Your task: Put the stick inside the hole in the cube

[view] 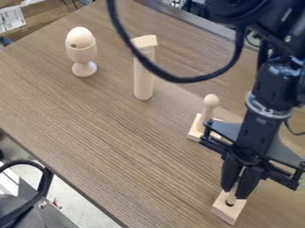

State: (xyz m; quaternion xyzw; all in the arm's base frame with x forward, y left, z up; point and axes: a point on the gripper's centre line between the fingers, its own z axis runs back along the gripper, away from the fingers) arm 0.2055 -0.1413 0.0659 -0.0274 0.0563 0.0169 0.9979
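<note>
At the lower right, my gripper (236,189) hangs down, shut on a thin pale wooden stick (232,195) whose lower part shows between the fingertips. Directly below is the light wooden block (225,215), with a dark round hole in its top face. The stick's low end is at the hole, near its far side; whether it is inside the hole or just over it, I cannot tell. Its upper part is hidden by the fingers.
Behind the gripper, a knobbed wooden peg (211,101) rises from a square base. A wooden mallet-like piece (143,80) is at the upper middle, and an egg in a cup (81,51) at the upper left. The wooden table (113,133) has its edge along the lower left.
</note>
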